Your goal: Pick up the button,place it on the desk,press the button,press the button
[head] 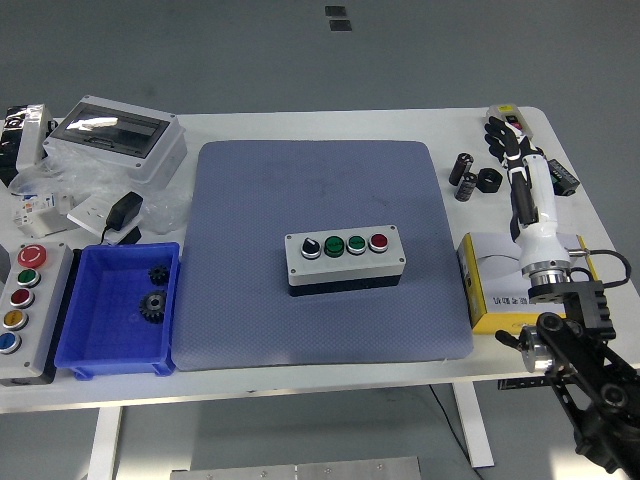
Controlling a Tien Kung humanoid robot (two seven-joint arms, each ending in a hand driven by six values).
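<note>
Your right hand (512, 150) hangs released, fingers straight, far right of the button box (345, 259) on the mat (320, 190)

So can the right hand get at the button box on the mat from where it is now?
Probably yes. The right hand hovers open at the table's far right, and the mat between it and the button box is bare, so nothing blocks a leftward sweep.
</note>
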